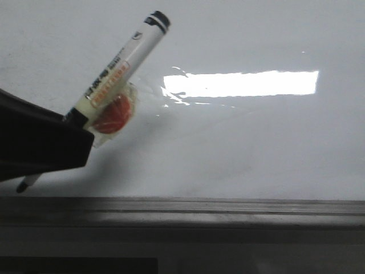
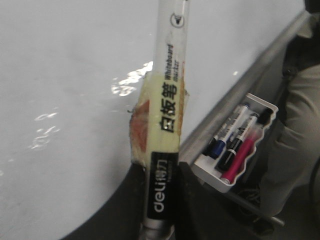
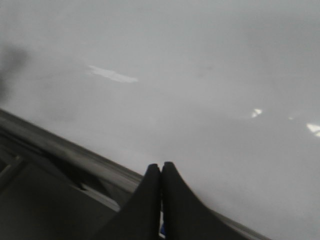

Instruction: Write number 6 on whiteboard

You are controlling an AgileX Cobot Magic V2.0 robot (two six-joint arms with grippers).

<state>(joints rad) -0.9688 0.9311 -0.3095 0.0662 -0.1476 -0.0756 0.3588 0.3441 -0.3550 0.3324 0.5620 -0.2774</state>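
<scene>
On the marker (image 2: 167, 125), "deli" reads clearly.

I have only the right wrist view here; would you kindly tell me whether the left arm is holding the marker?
Observer: Yes. In the front view the left gripper clamps the marker, which is tilted with its tip low.
Operator: Thank you. Is anything written yet?
Observer: No, the whiteboard shows no writing in the front view.
Operator: Are there spares nearby?
Observer: Yes, the left wrist view shows a tray beside the board's rail. It holds blue, black and red spare markers.
</scene>
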